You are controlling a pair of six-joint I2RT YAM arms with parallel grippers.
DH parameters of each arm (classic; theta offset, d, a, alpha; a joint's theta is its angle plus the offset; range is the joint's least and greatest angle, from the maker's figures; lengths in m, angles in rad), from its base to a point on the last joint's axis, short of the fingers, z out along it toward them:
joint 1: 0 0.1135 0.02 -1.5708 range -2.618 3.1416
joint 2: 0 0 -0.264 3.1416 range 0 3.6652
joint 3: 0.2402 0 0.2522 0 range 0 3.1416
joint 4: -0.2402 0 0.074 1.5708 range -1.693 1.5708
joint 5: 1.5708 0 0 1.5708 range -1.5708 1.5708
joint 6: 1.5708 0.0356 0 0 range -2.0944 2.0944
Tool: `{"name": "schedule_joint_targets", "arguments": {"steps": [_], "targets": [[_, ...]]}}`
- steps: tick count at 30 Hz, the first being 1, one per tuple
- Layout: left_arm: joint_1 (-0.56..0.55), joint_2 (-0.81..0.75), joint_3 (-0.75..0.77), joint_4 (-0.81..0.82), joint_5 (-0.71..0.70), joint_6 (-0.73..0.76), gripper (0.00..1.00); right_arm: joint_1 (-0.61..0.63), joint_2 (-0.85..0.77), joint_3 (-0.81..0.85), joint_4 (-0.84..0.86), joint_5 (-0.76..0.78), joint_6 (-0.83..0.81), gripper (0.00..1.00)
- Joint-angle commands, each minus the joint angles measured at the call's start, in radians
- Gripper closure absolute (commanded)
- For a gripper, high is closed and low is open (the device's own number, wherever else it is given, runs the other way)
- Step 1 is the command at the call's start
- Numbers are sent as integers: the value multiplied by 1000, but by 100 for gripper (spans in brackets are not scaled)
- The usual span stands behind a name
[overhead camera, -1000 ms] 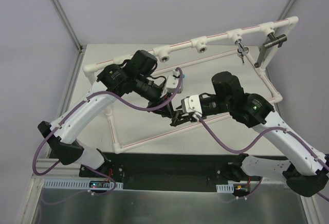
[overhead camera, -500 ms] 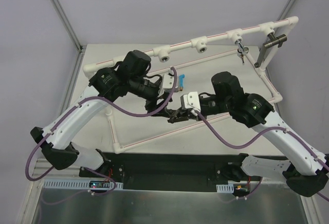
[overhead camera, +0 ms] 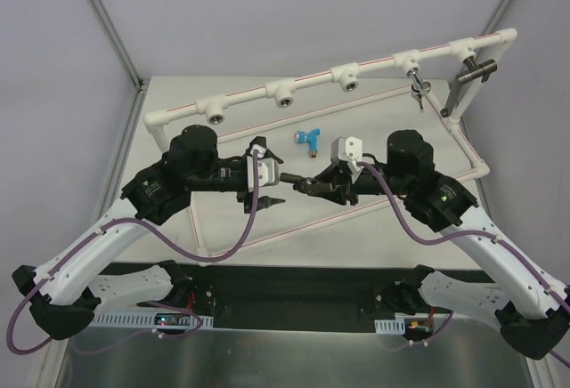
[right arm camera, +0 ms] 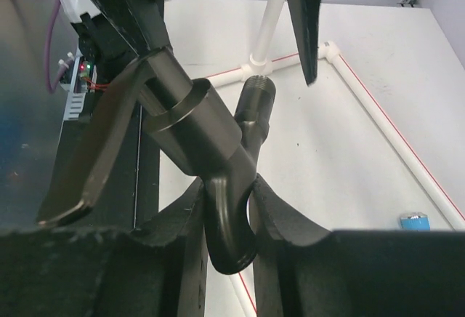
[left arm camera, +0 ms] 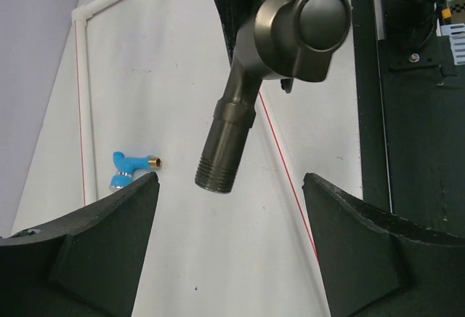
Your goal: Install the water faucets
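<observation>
Dark grey faucet point(right arm camera: 211, 142) sits pinched between right gripper's point(right arm camera: 227, 197) fingers, blue faucet point(left arm camera: 129, 171) lies beyond left gripper's point(left arm camera: 229, 215) spread fingers; seemingly neither is installed.

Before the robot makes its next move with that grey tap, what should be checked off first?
1. Right gripper shut on the dark grey faucet: ok, clamped on the bent spout.
2. Left gripper clear of it: ok, open, fingers either side, not touching.
3. Threaded end bare: ok.
4. Empty socket on the white pipe frame: ok, several look free.
5. Thread aimed at a socket: not ok, it points away from the frame.
6. Blue faucet out of the way: ok, lying on the table, apart from both arms.
</observation>
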Motion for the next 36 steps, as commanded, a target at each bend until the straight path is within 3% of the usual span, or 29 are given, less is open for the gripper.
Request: {"name": "schedule_joint_targets", "arguments": {"steps": [1, 6, 13, 14, 17, 18, 29, 36], "targets": [[-6, 32, -11, 133, 8, 22, 21, 0, -30, 16, 134, -49, 86, 98], [-6, 60, -7, 182, 38, 2, 28, 0, -44, 6, 142, -43, 95, 98], [-6, 98, 10, 220, 118, -41, 63, 0, -64, -14, 159, -23, 117, 98], [-6, 104, 12, 226, 120, -47, 73, 0, -64, -17, 159, -22, 120, 98], [-6, 110, 19, 237, 130, -69, 88, 0, -70, -20, 160, -7, 126, 98], [-6, 110, 21, 242, 135, -81, 99, 0, -70, -23, 160, 0, 134, 98], [-6, 109, 19, 268, 147, -154, 100, 1, -62, 18, 117, 46, 154, 64], [-6, 118, 24, 266, 155, -170, 100, 3, -73, 29, 116, 32, 117, 60]]}}
